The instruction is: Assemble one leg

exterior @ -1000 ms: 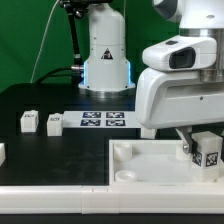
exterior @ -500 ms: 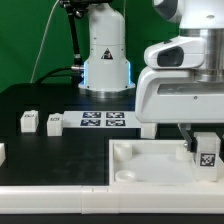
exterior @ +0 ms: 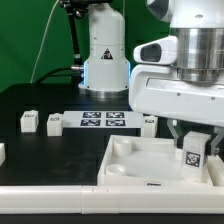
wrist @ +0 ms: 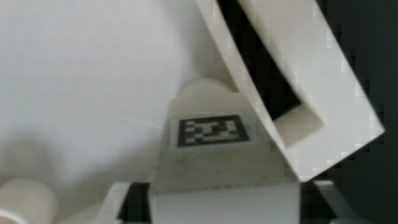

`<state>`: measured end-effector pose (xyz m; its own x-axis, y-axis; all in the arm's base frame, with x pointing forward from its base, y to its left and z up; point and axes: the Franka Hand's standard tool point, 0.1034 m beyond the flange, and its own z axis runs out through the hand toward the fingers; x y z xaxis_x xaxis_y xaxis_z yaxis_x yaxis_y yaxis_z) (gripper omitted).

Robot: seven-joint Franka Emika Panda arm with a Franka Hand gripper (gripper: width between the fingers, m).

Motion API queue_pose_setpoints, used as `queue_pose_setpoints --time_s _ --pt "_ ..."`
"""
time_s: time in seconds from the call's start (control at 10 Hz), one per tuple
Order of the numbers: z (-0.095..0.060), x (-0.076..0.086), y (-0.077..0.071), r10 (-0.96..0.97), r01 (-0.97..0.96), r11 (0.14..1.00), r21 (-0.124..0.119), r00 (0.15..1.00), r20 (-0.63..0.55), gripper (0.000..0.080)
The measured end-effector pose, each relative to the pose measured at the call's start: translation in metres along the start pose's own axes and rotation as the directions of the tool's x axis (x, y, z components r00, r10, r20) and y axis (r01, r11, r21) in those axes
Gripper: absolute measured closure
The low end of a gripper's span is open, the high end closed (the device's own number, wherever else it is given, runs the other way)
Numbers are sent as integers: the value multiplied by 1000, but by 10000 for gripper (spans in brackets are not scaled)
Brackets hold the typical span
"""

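Observation:
My gripper [exterior: 192, 148] is shut on a leg [exterior: 193, 161], a small white block with a black-and-white tag. It holds the leg upright in the corner of the large square white piece [exterior: 135, 160], at the exterior view's right. In the wrist view the leg [wrist: 217, 140] sits between my two fingers [wrist: 135, 203], with the white piece [wrist: 89, 90] and its raised edge behind it. Two more legs [exterior: 29, 121] [exterior: 54, 123] stand on the black table at the exterior view's left.
The marker board [exterior: 103, 121] lies on the table behind the white piece. Another small white block [exterior: 148, 124] shows beside my arm, and one more at the exterior view's left edge [exterior: 2, 152]. My own arm's base [exterior: 106, 50] stands at the back.
My gripper has shifted toward the exterior view's left with the leg in it, and the wrist has turned and the white piece with it, with the leg standing in the piece's corner.

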<state>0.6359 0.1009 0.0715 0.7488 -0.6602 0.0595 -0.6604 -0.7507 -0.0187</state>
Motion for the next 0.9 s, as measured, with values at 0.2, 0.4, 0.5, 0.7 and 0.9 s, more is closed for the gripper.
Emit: queue_pose_setpoints --time_s 0.2,0.4,0.5,0.7,0.9 --pt "0 6 8 88 -89 996 -26 996 -22 492" --pt "0 7 9 85 -85 996 -28 996 -24 407" --pt "0 7 9 85 -85 996 -28 996 -24 270" --pt "1 7 9 84 -85 996 -28 996 -24 172" --pt "1 6 9 84 -85 996 -29 996 -24 152"
